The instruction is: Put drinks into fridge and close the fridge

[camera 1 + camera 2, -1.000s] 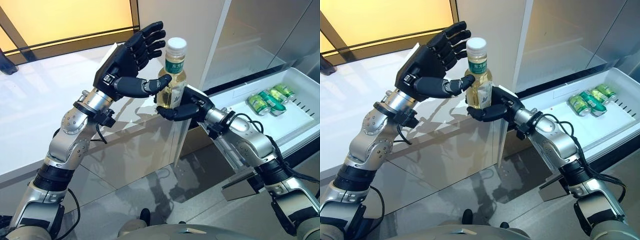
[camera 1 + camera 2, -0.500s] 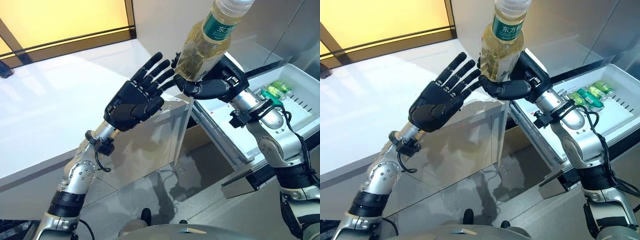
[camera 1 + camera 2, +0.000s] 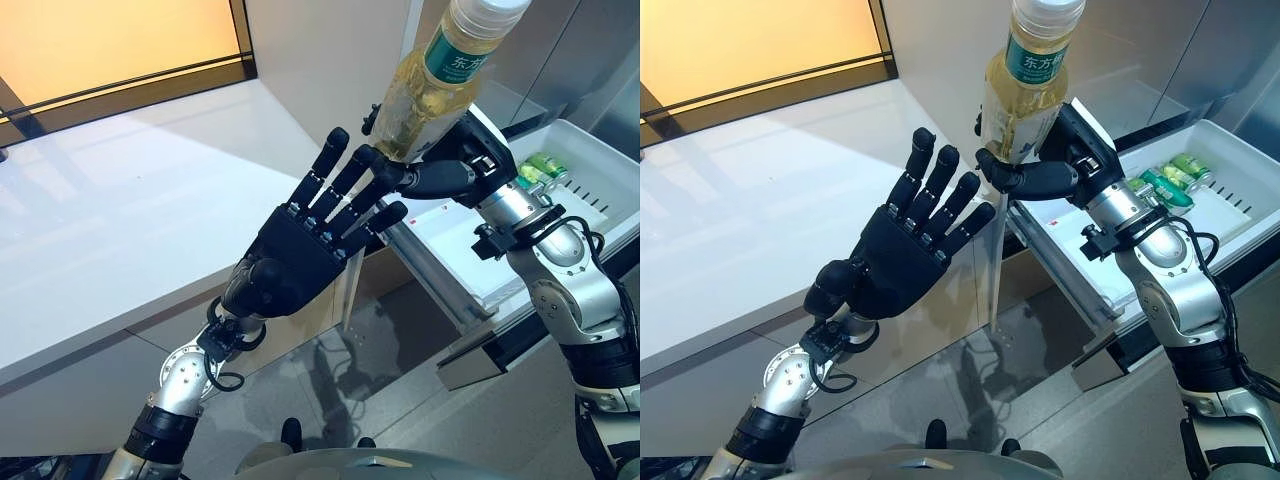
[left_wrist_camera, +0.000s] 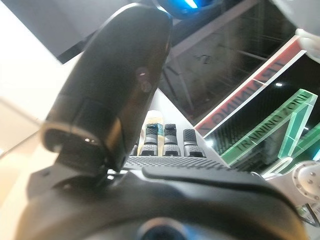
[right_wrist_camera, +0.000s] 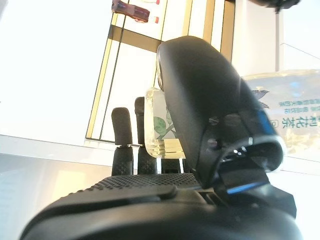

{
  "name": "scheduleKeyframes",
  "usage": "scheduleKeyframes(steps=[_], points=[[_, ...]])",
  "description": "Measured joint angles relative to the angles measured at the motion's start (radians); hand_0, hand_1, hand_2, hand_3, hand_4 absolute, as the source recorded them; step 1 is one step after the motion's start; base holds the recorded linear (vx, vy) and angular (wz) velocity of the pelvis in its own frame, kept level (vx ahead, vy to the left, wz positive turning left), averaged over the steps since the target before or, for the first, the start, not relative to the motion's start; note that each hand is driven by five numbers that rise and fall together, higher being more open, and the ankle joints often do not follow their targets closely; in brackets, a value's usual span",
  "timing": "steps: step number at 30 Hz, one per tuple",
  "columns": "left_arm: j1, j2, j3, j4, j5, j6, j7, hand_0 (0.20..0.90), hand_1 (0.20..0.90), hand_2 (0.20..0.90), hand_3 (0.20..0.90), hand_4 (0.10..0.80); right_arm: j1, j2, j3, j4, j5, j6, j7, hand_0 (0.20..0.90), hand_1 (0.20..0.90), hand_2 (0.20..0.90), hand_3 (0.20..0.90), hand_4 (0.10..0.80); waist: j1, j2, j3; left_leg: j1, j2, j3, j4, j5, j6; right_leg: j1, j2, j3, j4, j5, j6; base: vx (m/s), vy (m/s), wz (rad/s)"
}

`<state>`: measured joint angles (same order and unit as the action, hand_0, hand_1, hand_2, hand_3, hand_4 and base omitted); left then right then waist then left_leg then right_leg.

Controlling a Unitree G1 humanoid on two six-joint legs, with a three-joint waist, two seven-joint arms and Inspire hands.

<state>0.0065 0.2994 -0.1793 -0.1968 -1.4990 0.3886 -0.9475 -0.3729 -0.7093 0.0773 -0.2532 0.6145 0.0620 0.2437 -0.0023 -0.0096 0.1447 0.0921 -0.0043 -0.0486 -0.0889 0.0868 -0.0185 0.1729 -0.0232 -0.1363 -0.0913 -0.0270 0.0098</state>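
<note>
My right hand (image 3: 445,175) is shut on a clear bottle of yellow tea (image 3: 440,85) with a green label and white cap, held high and tilted above the open fridge drawer (image 3: 590,215). The bottle also shows past the thumb in the right wrist view (image 5: 165,125). My left hand (image 3: 310,245) is open, fingers spread and straight, palm up, just left of and below the bottle, not touching it. Green cans (image 3: 545,165) lie in the white drawer at the right.
A white counter (image 3: 110,200) spreads to the left, with a pale cabinet front (image 3: 300,320) below it. The grey fridge body (image 3: 560,50) rises at the upper right. A glossy floor (image 3: 400,400) lies under the drawer.
My left hand has moved right, closer to the camera, still open. My right hand with the bottle has risen and shifted right. The view has shifted a little.
</note>
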Motion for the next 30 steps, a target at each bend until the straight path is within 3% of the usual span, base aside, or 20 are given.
scheduleKeyframes(steps=[3,6,9,15,20,29,30], points=[[0.066,-0.025,0.017,0.094,0.01,0.044,-0.004,0.9,0.9,0.9,0.9,0.8,0.027,-0.002,-0.01,0.0,0.0,0.0,0.006,0.3,0.3,0.3,0.2,0.1,0.004,0.0,0.0,-0.004,0.0,0.0,0.0,0.0,0.0,-0.006,0.0,0.0,0.0,0.0,0.0,0.0,0.0,0.0],[0.149,-0.081,0.116,0.358,0.114,0.088,-0.04,0.9,0.9,0.9,0.9,0.8,0.075,-0.011,-0.041,0.0,0.018,0.002,0.038,0.3,0.3,0.3,0.2,0.1,0.003,0.0,0.0,-0.011,0.0,0.0,0.0,0.0,0.0,-0.011,0.0,0.0,0.0,0.0,0.0,-0.011,0.002,0.0],[0.216,-0.092,0.162,0.555,0.223,0.088,-0.057,0.9,0.9,0.9,0.9,0.8,0.115,-0.017,-0.087,0.0,0.052,0.01,0.074,0.3,0.3,0.3,0.2,0.1,0.002,0.0,0.0,-0.023,0.0,0.001,0.0,0.0,0.0,-0.025,-0.001,0.002,0.0,0.0,0.0,-0.011,0.003,-0.01],[0.286,-0.105,0.176,0.713,0.377,0.076,-0.121,0.9,0.9,0.9,0.9,0.8,0.186,-0.021,-0.134,-0.001,0.13,0.051,0.14,0.3,0.3,0.3,0.2,0.1,0.002,-0.001,0.0,-0.027,0.001,0.005,0.0,0.0,0.0,-0.031,-0.001,0.004,0.0,0.0,0.0,-0.013,0.007,-0.01],[0.289,-0.131,0.171,0.798,0.471,-0.025,-0.037,0.9,0.9,0.9,0.9,0.8,0.28,-0.025,-0.151,-0.031,0.153,0.091,0.189,0.3,0.3,0.3,0.2,0.1,-0.012,-0.002,-0.001,-0.027,0.003,0.025,0.0,-0.003,0.0,-0.04,0.0,0.022,0.0,0.004,0.001,0.003,0.02,-0.11],[0.265,-0.092,0.136,0.886,0.606,-0.305,0.386,0.9,0.9,0.9,0.9,0.8,0.401,-0.042,-0.245,-0.033,0.127,0.095,0.174,0.3,0.3,0.3,0.2,0.1,-0.055,-0.009,0.001,-0.023,0.004,0.046,-0.001,-0.009,0.002,-0.043,0.0,0.044,0.0,0.007,0.003,0.005,0.02,-0.08],[0.26,-0.092,0.136,0.913,0.672,-0.376,0.457,0.9,0.9,0.9,0.9,0.8,0.41,-0.043,-0.269,-0.033,0.083,0.09,0.155,0.3,0.3,0.3,0.2,0.1,-0.06,-0.013,0.001,-0.021,0.004,0.048,-0.002,-0.01,0.002,-0.042,0.0,0.046,0.0,0.007,0.003,0.044,0.007,-0.04]])
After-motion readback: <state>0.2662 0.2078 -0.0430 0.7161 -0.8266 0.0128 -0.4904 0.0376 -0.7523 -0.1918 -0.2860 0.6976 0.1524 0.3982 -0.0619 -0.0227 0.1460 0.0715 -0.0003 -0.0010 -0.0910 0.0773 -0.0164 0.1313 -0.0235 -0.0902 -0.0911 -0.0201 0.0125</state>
